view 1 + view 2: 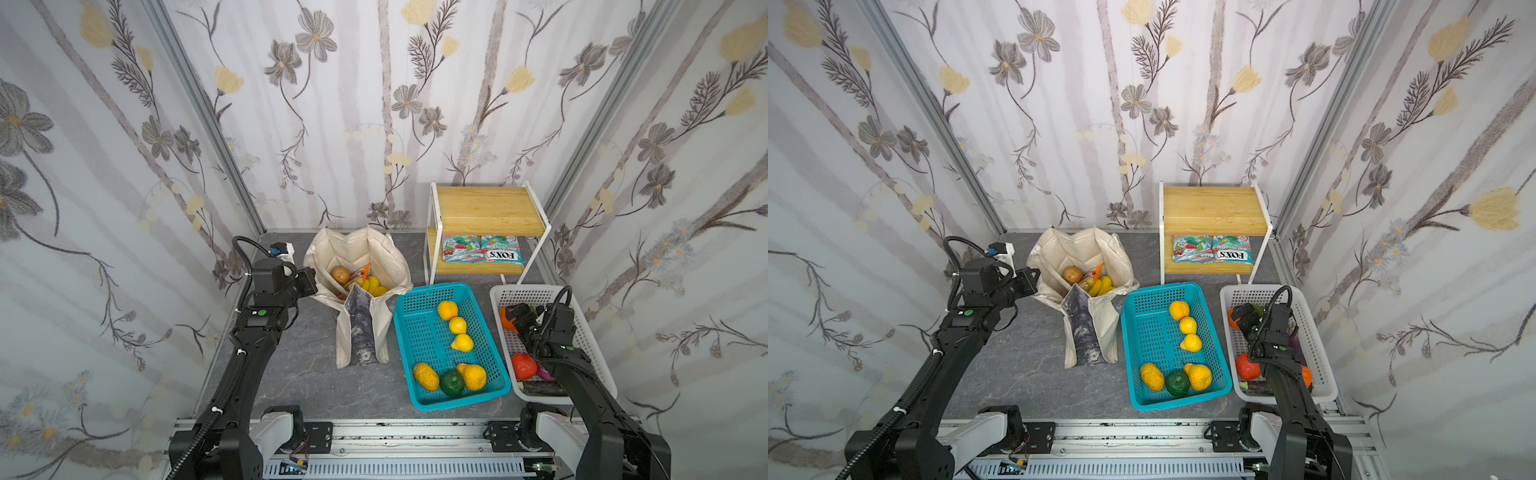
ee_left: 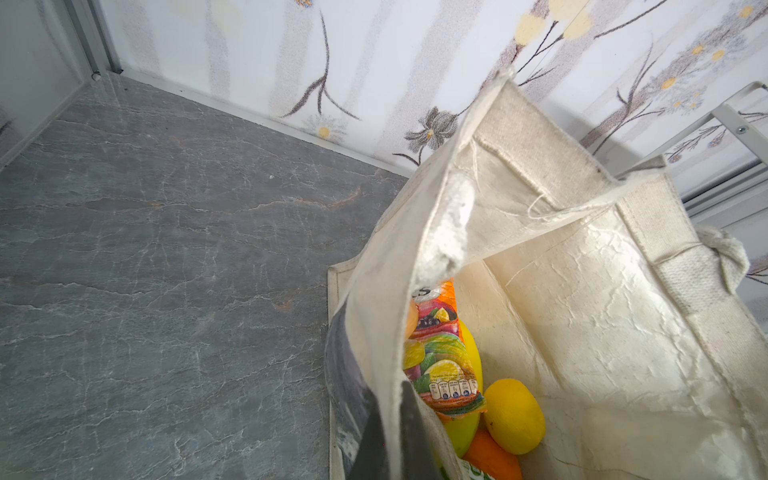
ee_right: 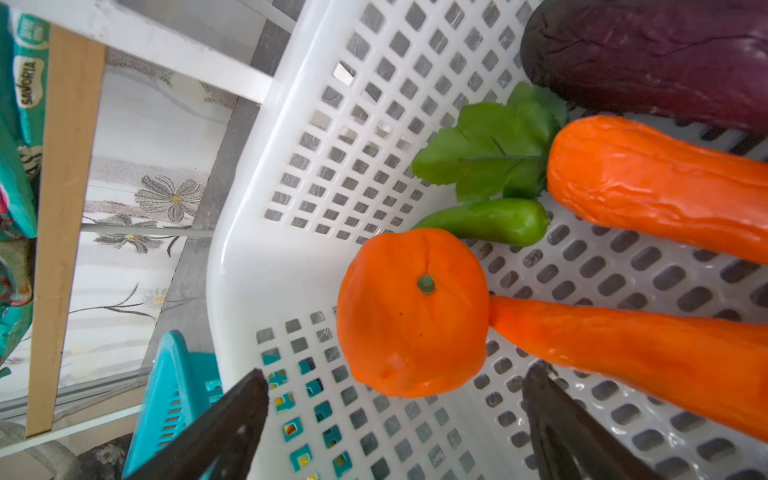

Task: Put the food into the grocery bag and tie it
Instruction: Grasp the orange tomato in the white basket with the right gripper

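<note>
Right end effector, jaws apart, hangs over orange: centre it, descend, close gently. Left end effector, clamped on bag rim, should hold the mouth open.

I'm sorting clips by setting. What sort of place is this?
Probably a robot test booth staged as a grocery corner: wallpaper panels in a metal frame, two arms mounted on a rail, produce in a teal basket and white basket beside a canvas tote.
</note>
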`<state>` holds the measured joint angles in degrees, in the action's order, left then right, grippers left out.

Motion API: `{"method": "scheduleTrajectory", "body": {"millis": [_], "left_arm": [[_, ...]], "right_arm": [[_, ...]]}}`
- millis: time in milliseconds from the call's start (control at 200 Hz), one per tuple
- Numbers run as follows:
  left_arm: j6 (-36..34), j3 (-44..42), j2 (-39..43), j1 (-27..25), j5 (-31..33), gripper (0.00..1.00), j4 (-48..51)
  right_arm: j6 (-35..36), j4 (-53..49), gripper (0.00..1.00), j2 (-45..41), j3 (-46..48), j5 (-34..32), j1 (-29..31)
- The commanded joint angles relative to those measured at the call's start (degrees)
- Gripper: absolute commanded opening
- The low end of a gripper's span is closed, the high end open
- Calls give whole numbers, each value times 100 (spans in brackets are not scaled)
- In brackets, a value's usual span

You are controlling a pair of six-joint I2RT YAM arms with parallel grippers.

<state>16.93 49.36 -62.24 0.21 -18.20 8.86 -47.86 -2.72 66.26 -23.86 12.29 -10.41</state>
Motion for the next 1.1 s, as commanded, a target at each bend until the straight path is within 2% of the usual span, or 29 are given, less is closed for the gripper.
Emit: {"method": "scheduleTrajectory", "body": {"millis": [0,165,650,859,1094], "left_arm": [[12,-23,19,-1,-12,0,-34],[-3,-25,27,6,0,0,-29],[-14,-32,60,14,29,0,-30],[-14,-32,71,23,41,0,-25],[-14,-37,80,32,43,0,-33]], "right_arm": [[-36,568,92,139,17,84,-65],[-31,865,83,401,7,240,-90],[51,1165,86,1225,-110,449,-114],[48,1230,79,1449,-147,542,-114],[39,1223,73,1333,-107,524,-124]]}}
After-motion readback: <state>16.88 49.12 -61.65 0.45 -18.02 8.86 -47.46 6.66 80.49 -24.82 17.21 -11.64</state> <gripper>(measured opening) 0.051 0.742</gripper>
